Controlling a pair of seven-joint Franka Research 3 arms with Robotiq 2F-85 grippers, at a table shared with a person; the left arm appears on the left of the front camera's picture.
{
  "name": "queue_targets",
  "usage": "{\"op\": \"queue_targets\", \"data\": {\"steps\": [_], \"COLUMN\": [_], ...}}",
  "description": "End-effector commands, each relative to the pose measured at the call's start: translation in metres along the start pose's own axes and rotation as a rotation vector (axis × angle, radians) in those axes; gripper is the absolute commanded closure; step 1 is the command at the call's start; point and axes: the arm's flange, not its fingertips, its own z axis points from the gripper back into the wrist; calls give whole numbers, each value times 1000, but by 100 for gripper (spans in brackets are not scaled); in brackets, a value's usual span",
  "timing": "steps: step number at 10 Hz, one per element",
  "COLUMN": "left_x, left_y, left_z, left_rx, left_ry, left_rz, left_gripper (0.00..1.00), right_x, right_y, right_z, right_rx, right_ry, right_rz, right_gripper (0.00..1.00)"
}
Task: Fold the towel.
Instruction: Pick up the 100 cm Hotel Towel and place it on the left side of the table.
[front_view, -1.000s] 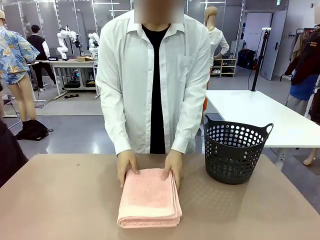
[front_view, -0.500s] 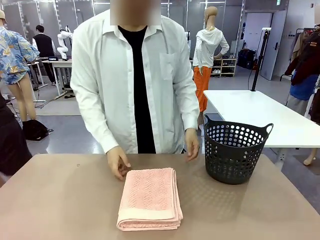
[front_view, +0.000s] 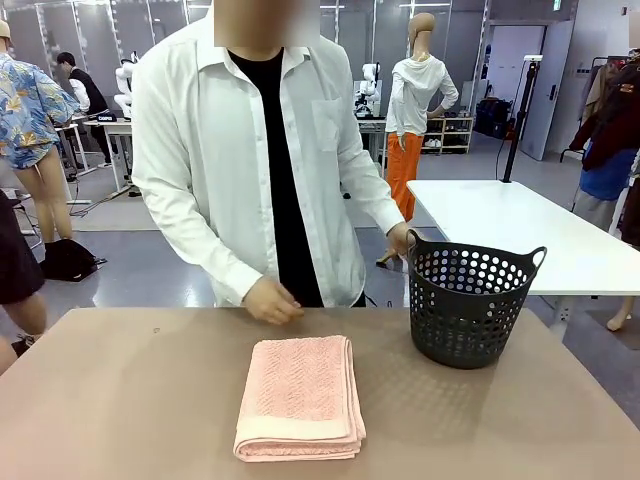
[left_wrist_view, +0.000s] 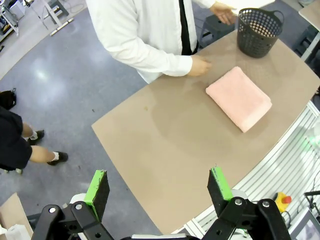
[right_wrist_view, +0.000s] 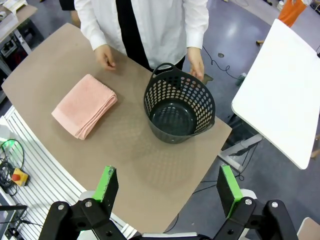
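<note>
Lying folded towel (front_view: 300, 395) on brown table (front_view: 120, 400), basket (front_view: 470, 305) beside

Person's hand (front_view: 399, 241) — partly behind basket (front_view: 470, 305)

- The desk (left_wrist_view: 165, 145) past the left fingers (left_wrist_view: 97, 185) is bare up to the towel (left_wrist_view: 239, 98).
- Past the right fingers (right_wrist_view: 227, 187), the basket (right_wrist_view: 179, 102) leaves the way to the towel clear.
- A person's hand (front_view: 272, 300) hangs just behind the towel.

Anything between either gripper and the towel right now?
Nothing visible. The towel lies folded on bare table; the basket stands off to one side, and the person's hands are off it. Both the left gripper and right gripper hang open high above.
</note>
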Motion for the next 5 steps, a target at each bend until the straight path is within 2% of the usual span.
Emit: {"op": "queue_targets", "data": {"steps": [1,5], "left_x": [0,0], "left_y": [-1,-1], "left_z": [2,2], "left_rx": [15,15], "left_ry": [10,10], "left_rz": [7,7], "left_gripper": [0,0], "right_x": [3,3], "right_y": [0,0], "right_z": [2,2], "right_rx": [-2,-2], "right_ry": [4,4], "right_rz": [-12,-12], "right_gripper": [0,0]}}
